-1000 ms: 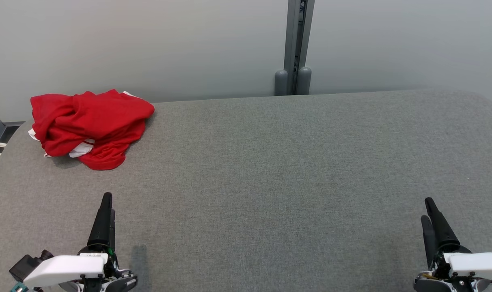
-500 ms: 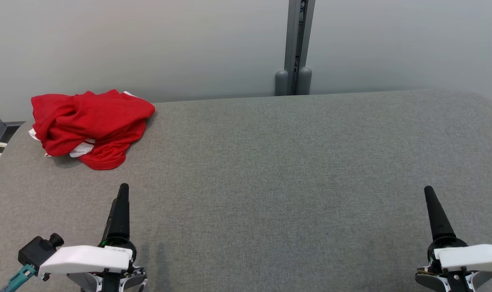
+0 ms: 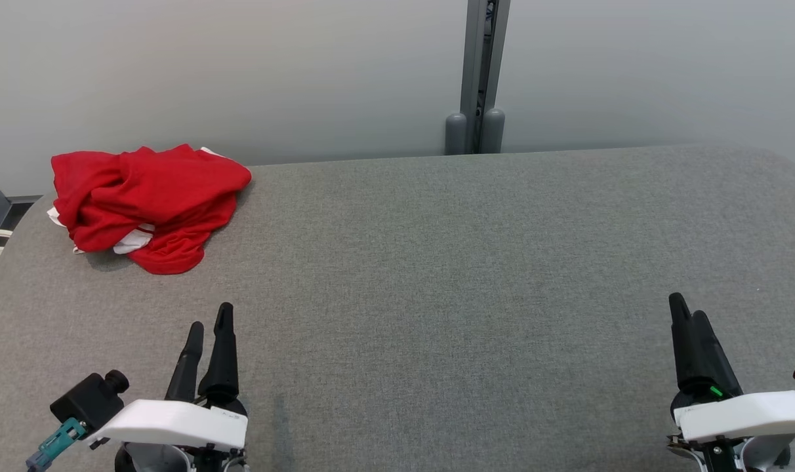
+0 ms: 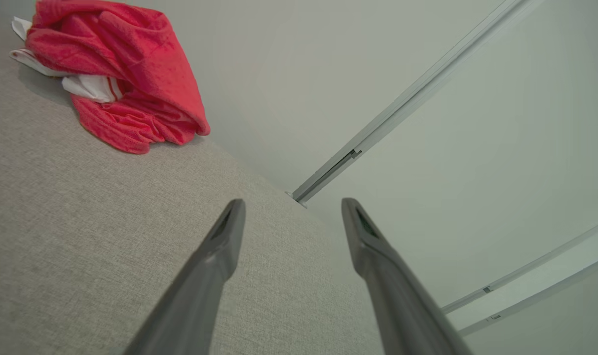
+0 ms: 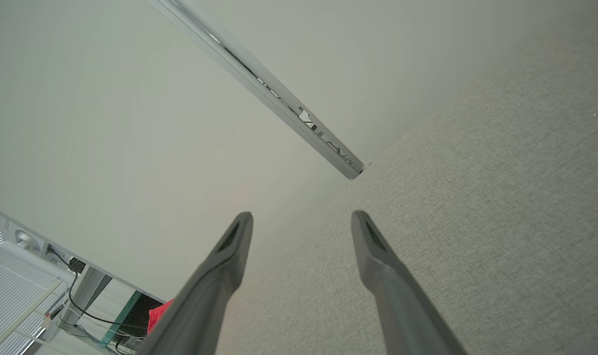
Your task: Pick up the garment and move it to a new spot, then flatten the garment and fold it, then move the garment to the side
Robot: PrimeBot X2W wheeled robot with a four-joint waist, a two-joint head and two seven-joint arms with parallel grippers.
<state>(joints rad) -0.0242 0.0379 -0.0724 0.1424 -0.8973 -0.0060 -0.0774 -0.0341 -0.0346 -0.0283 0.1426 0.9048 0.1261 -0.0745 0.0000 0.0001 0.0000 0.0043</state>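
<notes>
stage: not started | red garment (image 3: 145,203) crumpled, table (image 3: 469,262) far-left corner | left tool (image 3: 208,318) wide, empty, short of it | right tool (image 3: 688,308) wide, empty | remaining: all steps

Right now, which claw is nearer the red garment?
The left claw, open, just below the crumpled red garment in the head view; the right claw sits far across the grey table.

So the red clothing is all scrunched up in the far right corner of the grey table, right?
Not quite. The scrunched-up red garment lies in the far left corner of the grey table, not the right. The head view shows it there, ahead of the left gripper.
</notes>
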